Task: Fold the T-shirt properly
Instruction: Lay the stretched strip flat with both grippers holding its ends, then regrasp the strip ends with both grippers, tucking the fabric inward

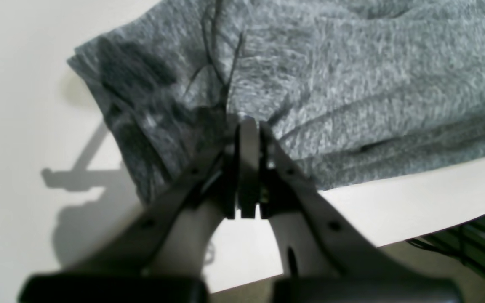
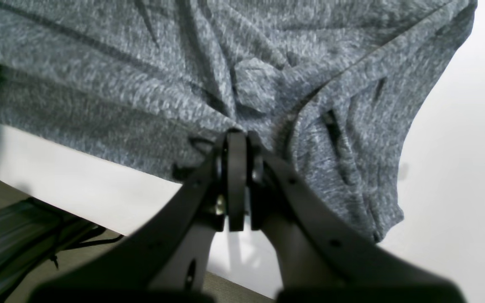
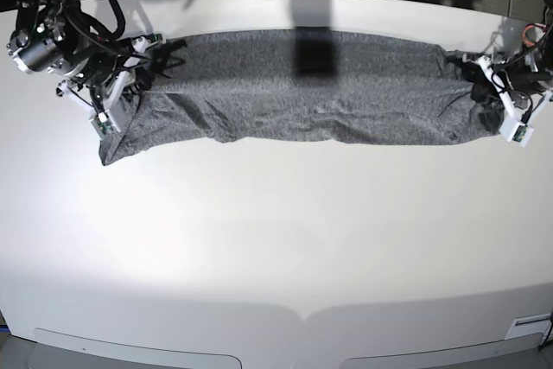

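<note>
1. Jaws first: left gripper (image 1: 247, 122) is clenched on a bunched edge of the T-shirt (image 3: 294, 88); right gripper (image 2: 236, 134) is likewise clamped on a pinch of the same cloth at the opposite end.
2. T-shirt lies as one long grey band across the far part of the white surface (image 3: 276, 239), stretched between the two grippers. In the base view the left gripper (image 3: 491, 85) is at the band's right end, the right gripper (image 3: 121, 84) at its left end.
3. Near edge of the band is wavy, and a loose flap hangs down below the right gripper.
4. Judgement: step in hand looks like laying the stretched band down and letting it go.
5. To do it well: move both arms in sync, keep light tension so the middle doesn't sag, lay the held edge square onto the opposite edge, let go only once the cloth is flat.
6. Risk: thin knit may slip or drag the lower layer along.
</note>
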Available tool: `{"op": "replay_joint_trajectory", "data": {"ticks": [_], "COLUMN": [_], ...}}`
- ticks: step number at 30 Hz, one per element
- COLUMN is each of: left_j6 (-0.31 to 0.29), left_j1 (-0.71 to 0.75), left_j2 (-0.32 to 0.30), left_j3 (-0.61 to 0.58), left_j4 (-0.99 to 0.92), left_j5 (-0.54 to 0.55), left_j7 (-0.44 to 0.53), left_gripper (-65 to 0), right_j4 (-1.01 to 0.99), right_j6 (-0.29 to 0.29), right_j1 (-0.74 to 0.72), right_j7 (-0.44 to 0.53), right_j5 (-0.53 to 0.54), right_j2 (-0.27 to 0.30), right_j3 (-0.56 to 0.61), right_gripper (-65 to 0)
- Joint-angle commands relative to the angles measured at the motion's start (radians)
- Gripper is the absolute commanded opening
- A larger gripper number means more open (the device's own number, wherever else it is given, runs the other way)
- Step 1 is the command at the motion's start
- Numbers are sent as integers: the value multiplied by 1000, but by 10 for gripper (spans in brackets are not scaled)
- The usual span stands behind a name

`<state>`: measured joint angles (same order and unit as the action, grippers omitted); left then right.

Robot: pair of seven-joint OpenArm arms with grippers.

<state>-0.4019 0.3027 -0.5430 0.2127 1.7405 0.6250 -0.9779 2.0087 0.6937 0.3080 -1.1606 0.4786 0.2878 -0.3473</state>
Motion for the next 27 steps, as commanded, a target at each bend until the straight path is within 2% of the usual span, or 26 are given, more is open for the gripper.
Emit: {"op": "replay_joint_trajectory", "data": {"ticks": [1, 7, 15, 19, 20, 23, 27], "left_j6": [-2, -2, -2, -2, -2, -1, -2], "left_j1": [4, 51, 58, 58, 58, 60, 61], "left_j2": [-17, -16, 34, 35, 36, 35, 35], "left_j3": [10, 10, 10, 10, 10, 10, 10], "left_j4": [14, 14, 14, 14, 14, 14, 14], "left_j5": [-1, -23, -28, -66, -78, -86, -86], "left_j7": [6, 11, 60, 64, 63, 64, 68], "left_gripper": [-650, -650, -650, -650, -650, -650, -540], "right_j4": [16, 16, 16, 16, 16, 16, 16], "right_j6": [4, 4, 4, 4, 4, 4, 4], "right_j1": [-6, -4, 24, 25, 25, 25, 25], "right_j7": [10, -8, -7, -7, -7, -6, -6], "right_j5": [3, 4, 4, 4, 4, 4, 4], "right_j2": [12, 12, 11, 11, 11, 11, 11], "right_j3": [-9, -9, -9, -9, -9, -9, -9], "right_gripper": [-650, -650, -650, -650, -644, -519, -508]}}
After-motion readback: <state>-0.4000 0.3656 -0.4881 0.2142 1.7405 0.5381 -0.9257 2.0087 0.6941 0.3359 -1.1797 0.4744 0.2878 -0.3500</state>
